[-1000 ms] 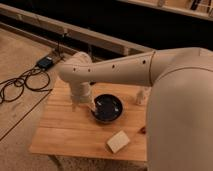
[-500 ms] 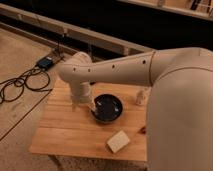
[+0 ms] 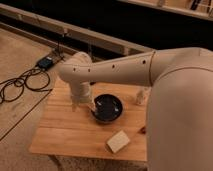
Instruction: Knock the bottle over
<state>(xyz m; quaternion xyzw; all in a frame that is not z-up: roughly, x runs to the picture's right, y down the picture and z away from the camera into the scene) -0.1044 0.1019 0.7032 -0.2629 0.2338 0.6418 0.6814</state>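
Bottle (image 3: 141, 96) stands upright nr far right edge of desk (image 3: 65, 132), right of bowl (image 3: 107, 107). Gripper (image 3: 86, 106) sits left of bowl, mid-desk; part open. Best: pass bowl's far side, hit bottle's neck w/ 1 sideways sweep.

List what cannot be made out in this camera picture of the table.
- The gripper, at the black bowl's left rim: camera view, its top hidden under the arm.
- The bottle, right of the bowl: its right side is hidden by the arm.
- The table's right part: covered by the arm.
- A reddish thing at the arm's edge: mostly hidden.
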